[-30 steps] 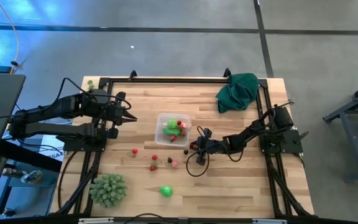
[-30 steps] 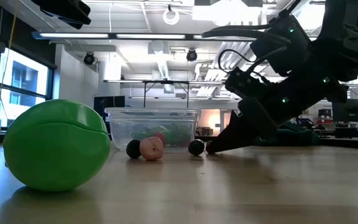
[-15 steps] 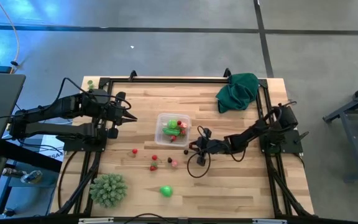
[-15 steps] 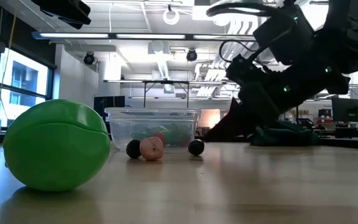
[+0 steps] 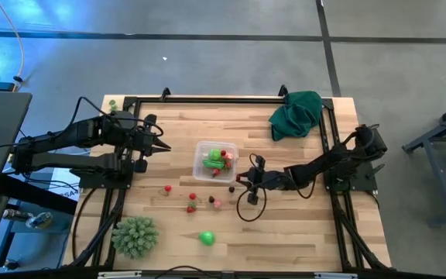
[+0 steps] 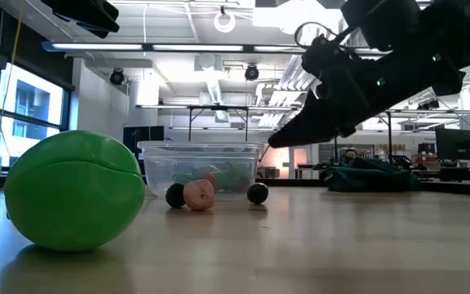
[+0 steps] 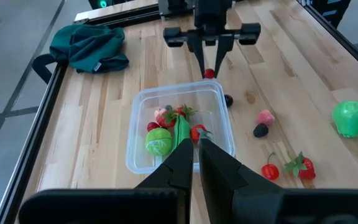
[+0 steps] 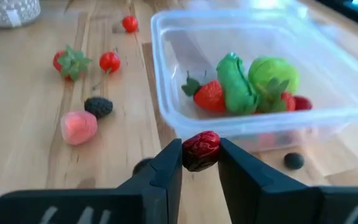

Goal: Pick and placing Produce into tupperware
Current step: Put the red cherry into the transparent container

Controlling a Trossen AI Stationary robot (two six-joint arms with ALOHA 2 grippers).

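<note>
The clear tupperware (image 5: 216, 161) stands mid-table and holds a strawberry, green pieces and other produce (image 8: 238, 84). My right gripper (image 5: 242, 180) is just off its right side, above the table, shut on a small dark-red fruit (image 8: 201, 149); it also shows in the left wrist view (image 7: 209, 73). Loose on the wood lie red fruits (image 5: 193, 197), a pink one (image 5: 217, 203), dark berries (image 5: 231, 188) and a green fruit (image 5: 206, 238). My left gripper (image 5: 161, 147) waits shut, left of the tupperware. My right gripper pinches the small dark-red fruit by its two sides (image 8: 199, 157) between the free ends of its two fingers. The fingers come from the table's right side, slanting down (image 6: 288, 135). The fruit is lifted clear of the table, beside the tupperware's right wall.
A large spiky pale-green ball (image 5: 135, 236) sits at the near left. A dark green cloth (image 5: 296, 114) lies at the far right corner. A black frame (image 5: 207, 99) runs along the table's edges. Bare wood lies near the front right.
My right gripper has gone up from the table top beside the tupperware, carrying the small red fruit clear of the wood. A dark berry stays on the table where the gripper was.
</note>
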